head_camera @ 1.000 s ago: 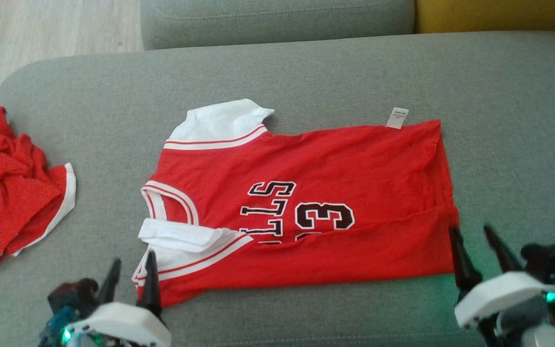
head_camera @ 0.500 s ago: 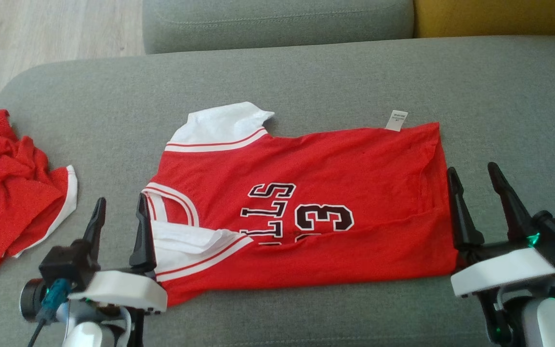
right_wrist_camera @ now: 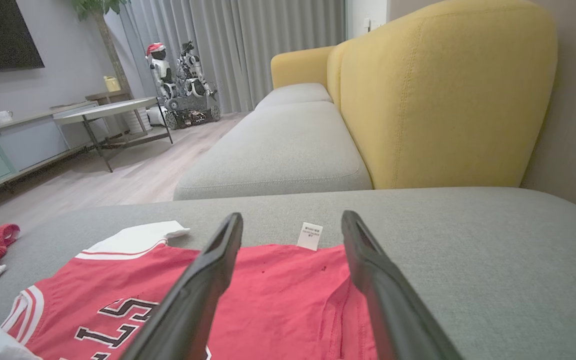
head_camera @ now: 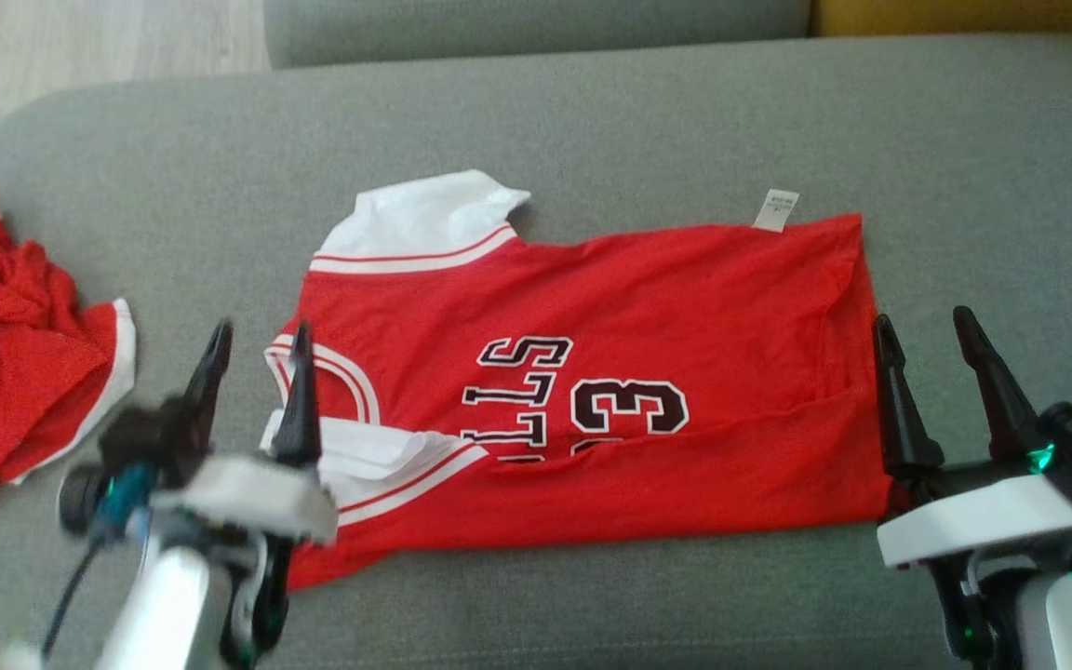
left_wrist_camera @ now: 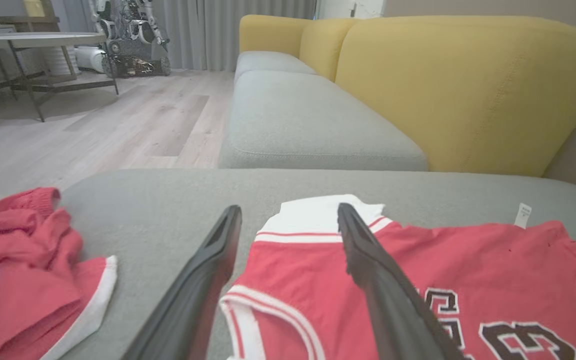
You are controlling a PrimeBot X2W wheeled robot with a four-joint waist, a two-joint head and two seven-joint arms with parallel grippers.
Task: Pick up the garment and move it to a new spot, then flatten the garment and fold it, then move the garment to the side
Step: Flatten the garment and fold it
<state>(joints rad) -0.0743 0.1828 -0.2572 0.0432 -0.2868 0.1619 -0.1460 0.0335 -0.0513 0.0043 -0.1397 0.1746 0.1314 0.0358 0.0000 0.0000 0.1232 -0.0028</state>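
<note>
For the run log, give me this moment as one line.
red jersey: near edge folded over | left hand: open, collar end | right hand: open, hem end

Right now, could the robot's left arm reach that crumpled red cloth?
Probably yes: the left gripper is open and holds nothing, and just bare grey cushion lies between it and the crumpled red cloth.

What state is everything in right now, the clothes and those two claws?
red jersey: spread flat on the grey cushion, near edge folded over
other red garment: crumpled in a heap at the cushion's left end
left gripper: open, empty, by the jersey's neck end
right gripper: open, empty, by the jersey's hem
</note>
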